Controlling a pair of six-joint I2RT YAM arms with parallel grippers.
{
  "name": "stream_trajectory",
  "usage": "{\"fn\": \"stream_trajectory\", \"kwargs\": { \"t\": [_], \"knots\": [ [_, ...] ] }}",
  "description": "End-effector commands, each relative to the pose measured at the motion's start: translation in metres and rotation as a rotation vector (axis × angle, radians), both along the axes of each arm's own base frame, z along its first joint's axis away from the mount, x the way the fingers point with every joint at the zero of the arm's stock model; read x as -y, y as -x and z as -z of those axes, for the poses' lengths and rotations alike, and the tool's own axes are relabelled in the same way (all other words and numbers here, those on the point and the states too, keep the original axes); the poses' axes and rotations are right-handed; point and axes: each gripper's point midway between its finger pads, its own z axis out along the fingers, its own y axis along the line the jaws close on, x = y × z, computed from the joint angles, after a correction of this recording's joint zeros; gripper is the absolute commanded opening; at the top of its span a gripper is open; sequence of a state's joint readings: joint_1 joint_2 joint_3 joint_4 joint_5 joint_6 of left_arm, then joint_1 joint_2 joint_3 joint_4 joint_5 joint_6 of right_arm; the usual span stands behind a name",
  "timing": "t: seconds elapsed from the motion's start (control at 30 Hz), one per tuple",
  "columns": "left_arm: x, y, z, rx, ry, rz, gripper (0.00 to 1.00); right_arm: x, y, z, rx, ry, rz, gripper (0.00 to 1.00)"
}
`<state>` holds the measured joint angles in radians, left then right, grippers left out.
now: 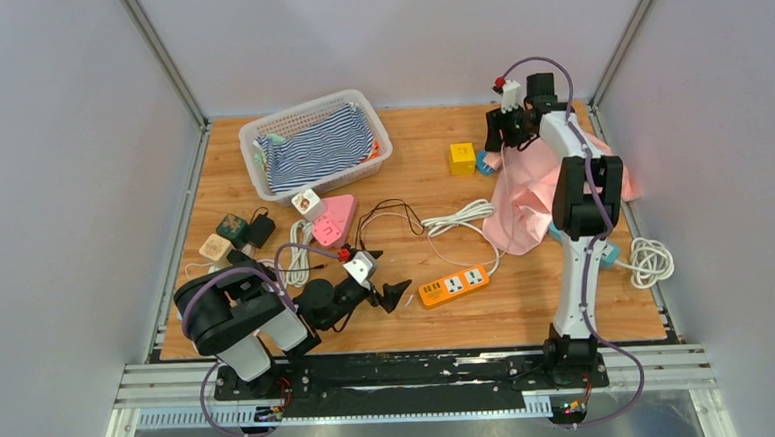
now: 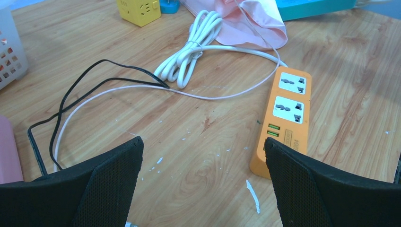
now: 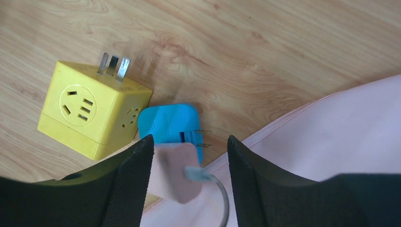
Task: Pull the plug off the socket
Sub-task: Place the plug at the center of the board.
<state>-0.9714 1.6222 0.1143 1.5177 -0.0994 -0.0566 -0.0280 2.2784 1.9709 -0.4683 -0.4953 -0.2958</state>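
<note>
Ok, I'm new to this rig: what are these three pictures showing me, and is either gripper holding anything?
Two robot arms, each ending in a two-finger gripper. The wide picture looks down from above; the other two come from wrist cameras. The left gripper is open above the table beside the orange power strip, holding nothing. The right gripper stands open around a pink plug, near a blue adapter and a yellow cube socket; a gap shows, so no firm grip.
</note>
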Motion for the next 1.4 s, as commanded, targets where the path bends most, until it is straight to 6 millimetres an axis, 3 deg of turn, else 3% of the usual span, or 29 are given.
{"fn": "stream_trajectory", "kwargs": {
  "t": [0.0, 0.1, 0.27, 0.33, 0.37, 0.47, 0.53, 0.73, 0.83, 0.93, 1.0, 1.1, 1.2, 1.23, 1.37],
  "knots": [
    [0.002, -0.004, -0.008, 0.022, 0.025, -0.009, 1.0, -0.006, 0.005, -0.003, -0.024, -0.002, -0.025, 0.62],
    [0.002, -0.004, -0.008, 0.022, 0.024, -0.007, 1.0, -0.003, 0.005, -0.028, 0.026, 0.027, -0.037, 0.65],
    [0.002, -0.003, -0.007, 0.021, 0.023, -0.004, 1.0, -0.016, 0.01, -0.089, 0.12, 0.003, -0.087, 0.71],
    [0.002, -0.003, -0.008, 0.022, 0.023, -0.003, 1.0, -0.01, 0.008, -0.105, 0.16, 0.062, -0.078, 0.71],
    [0.002, -0.003, -0.008, 0.023, 0.023, -0.002, 1.0, -0.019, 0.008, -0.108, 0.184, 0.147, -0.098, 0.72],
    [0.001, -0.003, -0.008, 0.023, 0.025, -0.003, 1.0, -0.003, 0.005, -0.108, 0.209, 0.378, -0.072, 0.73],
    [0.001, -0.002, -0.008, 0.022, 0.023, -0.003, 1.0, 0.009, 0.007, -0.097, 0.181, 0.512, -0.061, 0.75],
    [0.001, -0.001, -0.008, 0.024, 0.023, 0.005, 1.0, 0.041, 0.018, -0.06, 0.065, 0.684, -0.038, 0.76],
    [0.001, -0.001, -0.009, 0.025, 0.025, 0.005, 1.0, 0.045, 0.023, -0.061, 0.058, 0.696, -0.031, 0.76],
    [0.002, -0.001, -0.009, 0.026, 0.024, 0.007, 1.0, 0.03, 0.034, -0.077, 0.093, 0.622, -0.069, 0.74],
    [0.002, -0.001, -0.008, 0.025, 0.023, 0.008, 1.0, 0.008, 0.05, -0.09, 0.126, 0.531, -0.146, 0.73],
    [0.002, -0.001, -0.009, 0.027, 0.025, 0.01, 1.0, -0.03, 0.089, -0.107, 0.173, 0.402, -0.298, 0.71],
    [0.002, -0.001, -0.008, 0.026, 0.023, 0.01, 1.0, -0.079, 0.149, -0.111, 0.189, 0.208, -0.497, 0.69],
    [0.002, -0.001, -0.009, 0.026, 0.024, 0.009, 1.0, -0.091, 0.169, -0.121, 0.214, 0.147, -0.549, 0.69],
    [0.002, -0.001, -0.009, 0.024, 0.025, 0.006, 1.0, -0.13, 0.235, -0.113, 0.173, -0.067, -0.71, 0.67]
  ]
}}
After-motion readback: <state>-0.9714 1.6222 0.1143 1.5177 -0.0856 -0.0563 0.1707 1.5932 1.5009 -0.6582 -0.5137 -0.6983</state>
